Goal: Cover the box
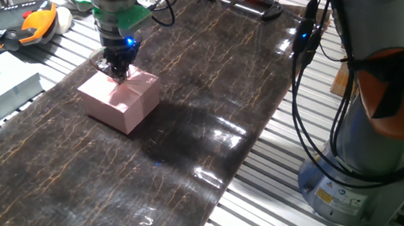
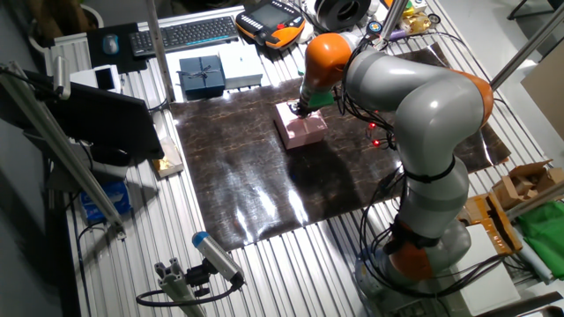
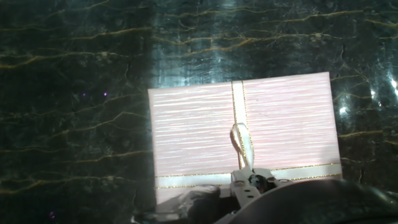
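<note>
Hand view: the gripper [image 3: 252, 186] occupies the bottom edge, touching the pink lid [image 3: 205, 130] at its ribbon bow [image 3: 241, 140]. The lid lies flat on the closed box on the dark marbled mat [image 3: 74, 93]. The fingers are closed.

One fixed view: the box [image 1: 118, 98] stands closed on the mat near its left edge, lid seated on top. The gripper [image 1: 120, 67] points straight down onto the far part of the lid. A white flat box [image 1: 2, 81] lies on the slatted table [image 1: 283, 204] to the left.

The other fixed view: the box [image 2: 300, 129] sits at the far-centre of the mat, under the gripper [image 2: 300, 109]. A dark blue gift box [image 2: 201, 77] lies beyond the mat
</note>
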{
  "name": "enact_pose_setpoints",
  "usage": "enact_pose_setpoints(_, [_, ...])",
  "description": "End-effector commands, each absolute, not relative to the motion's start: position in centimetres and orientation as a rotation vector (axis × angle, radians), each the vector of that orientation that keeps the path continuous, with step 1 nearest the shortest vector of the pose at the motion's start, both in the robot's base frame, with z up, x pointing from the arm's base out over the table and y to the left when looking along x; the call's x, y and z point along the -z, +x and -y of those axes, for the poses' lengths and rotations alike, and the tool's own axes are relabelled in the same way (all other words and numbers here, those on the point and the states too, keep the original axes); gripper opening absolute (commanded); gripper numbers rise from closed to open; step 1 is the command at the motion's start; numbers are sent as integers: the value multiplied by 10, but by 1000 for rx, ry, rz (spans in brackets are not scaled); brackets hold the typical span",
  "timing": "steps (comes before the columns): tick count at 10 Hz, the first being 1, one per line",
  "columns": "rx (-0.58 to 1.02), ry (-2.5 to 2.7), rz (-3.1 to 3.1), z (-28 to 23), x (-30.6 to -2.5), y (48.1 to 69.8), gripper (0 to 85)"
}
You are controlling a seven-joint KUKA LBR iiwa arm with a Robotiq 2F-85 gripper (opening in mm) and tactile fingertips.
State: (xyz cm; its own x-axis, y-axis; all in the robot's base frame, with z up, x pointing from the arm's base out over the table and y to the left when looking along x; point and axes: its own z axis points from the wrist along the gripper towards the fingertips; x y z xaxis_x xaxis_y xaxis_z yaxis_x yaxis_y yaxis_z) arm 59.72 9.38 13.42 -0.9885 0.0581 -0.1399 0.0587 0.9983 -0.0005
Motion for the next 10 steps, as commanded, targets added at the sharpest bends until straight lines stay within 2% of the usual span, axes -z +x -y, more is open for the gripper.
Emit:
enact_pose_setpoints(1, [7, 88, -3000, -94, -134, 597, 7])
enact_pose_setpoints(10, [4, 88, -2994, -94, -129, 597, 7])
